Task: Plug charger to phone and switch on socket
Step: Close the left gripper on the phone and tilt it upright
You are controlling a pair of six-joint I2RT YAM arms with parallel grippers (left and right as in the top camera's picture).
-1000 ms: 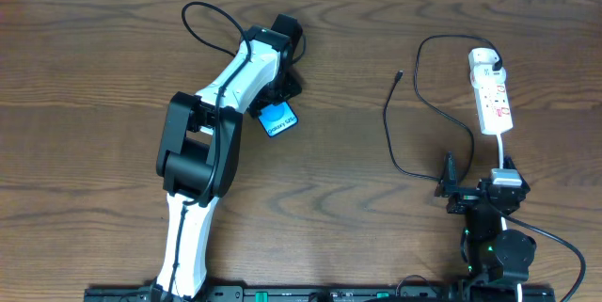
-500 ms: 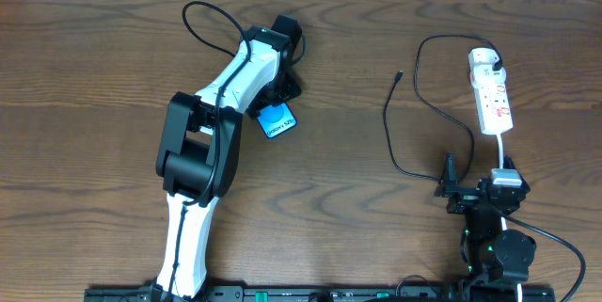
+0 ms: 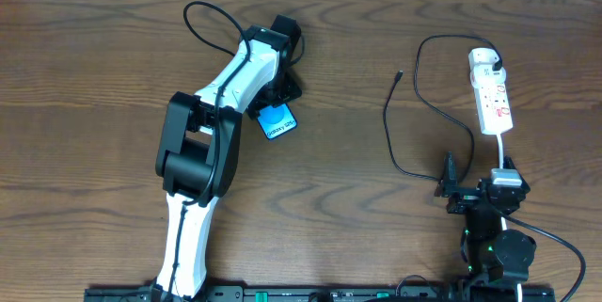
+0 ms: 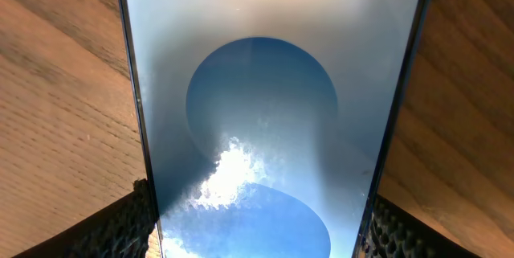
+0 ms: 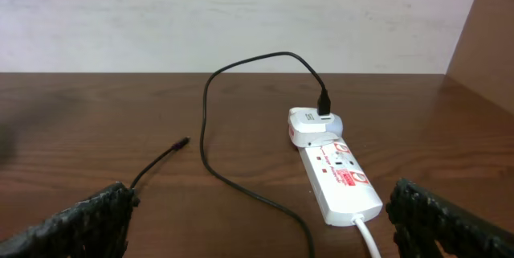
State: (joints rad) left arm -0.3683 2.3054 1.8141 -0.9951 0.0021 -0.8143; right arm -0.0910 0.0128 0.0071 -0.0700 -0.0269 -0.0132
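Observation:
The phone (image 3: 278, 121) lies on the table at the upper left, its cyan-blue end sticking out from under my left gripper (image 3: 271, 106). In the left wrist view the phone (image 4: 265, 89) fills the space between the jaws, and both black fingers (image 4: 120, 226) press on its long edges. The white socket (image 3: 493, 95) lies at the upper right, also seen in the right wrist view (image 5: 337, 178). The black charger (image 3: 388, 123) loops from it, its plug tip (image 3: 400, 75) lying free on the wood. My right gripper (image 3: 478, 172) stands open and empty just short of the socket.
A white adapter (image 5: 309, 124) sits in the socket's far end with the black cable running out of it. The socket's white cord (image 5: 368, 234) runs back under my right gripper. A pale wall (image 5: 241, 17) bounds the table's far edge.
The phone's visible end has barely moved. The right arm, socket and charger have not moved.

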